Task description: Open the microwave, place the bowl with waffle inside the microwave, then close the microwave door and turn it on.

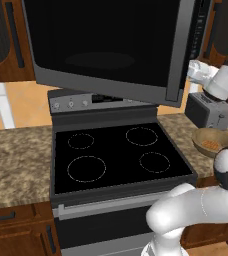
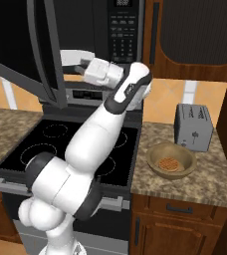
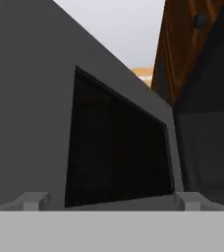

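While the large dark grey over-range microwave (image 2: 120, 35) hangs above the black glass-topped stove (image 1: 118, 155), its big grey-framed door with the black glass window (image 1: 103, 47) stands swung out on its left edge, over the cooktop. In the right base view the opening behind the door shows the edge of the white round turntable plate (image 2: 78, 56), with nothing visible on it, and the button keypad strip (image 2: 123, 42) runs down the microwave's right side.

On the speckled granite counter (image 2: 210, 184) to the right of the stove sits the round brown wooden-looking bowl with the tan rim (image 2: 172, 160), upright. Inside it lies the small round orange-brown waffle with the grid pattern (image 2: 168, 164), flat on the bottom and narrower than the bowl. Just behind the bowl stands a boxy silver toaster (image 2: 193, 126), close to it but apart from it.

The white arm's two-finger gripper (image 3: 111, 201) is raised to the height of the microwave's lower edge, well away from the bowl. In the hand view its two finger tips (image 3: 33, 201) stand wide apart with nothing between them, pointed at the inner face of the door, with a brown wooden cabinet (image 3: 182, 44) beyond.
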Tool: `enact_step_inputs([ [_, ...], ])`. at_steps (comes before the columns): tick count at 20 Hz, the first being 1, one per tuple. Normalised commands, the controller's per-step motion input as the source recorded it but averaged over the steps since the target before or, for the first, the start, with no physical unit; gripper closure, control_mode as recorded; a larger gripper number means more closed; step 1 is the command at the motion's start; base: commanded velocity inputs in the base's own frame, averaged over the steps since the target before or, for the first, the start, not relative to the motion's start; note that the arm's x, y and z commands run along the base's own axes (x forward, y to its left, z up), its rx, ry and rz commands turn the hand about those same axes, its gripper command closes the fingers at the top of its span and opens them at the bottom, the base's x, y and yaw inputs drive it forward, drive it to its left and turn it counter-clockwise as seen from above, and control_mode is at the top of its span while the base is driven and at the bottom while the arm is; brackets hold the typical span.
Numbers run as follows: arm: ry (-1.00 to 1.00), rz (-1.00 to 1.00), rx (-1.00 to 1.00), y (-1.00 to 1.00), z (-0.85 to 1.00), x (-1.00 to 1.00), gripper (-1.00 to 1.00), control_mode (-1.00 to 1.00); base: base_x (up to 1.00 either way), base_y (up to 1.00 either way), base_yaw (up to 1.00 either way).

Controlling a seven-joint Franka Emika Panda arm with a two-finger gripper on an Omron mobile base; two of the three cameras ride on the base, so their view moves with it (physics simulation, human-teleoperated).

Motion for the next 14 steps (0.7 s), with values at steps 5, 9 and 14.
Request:
enact_step_inputs([
  [5, -0.09, 0.37, -0.29, 0.83, 0.19, -0.47, -1.0, -1.0, 0.0, 0.0, 0.0],
  [9, -0.16, 0.26, -0.31, 1.0, 0.23, -0.94, -1.0, -1.0, 0.0, 0.0, 0.0],
  [14, -0.22, 0.09, -0.24, 1.0, 0.22, -1.0, -1.0, -1.0, 0.0, 0.0, 0.0],
])
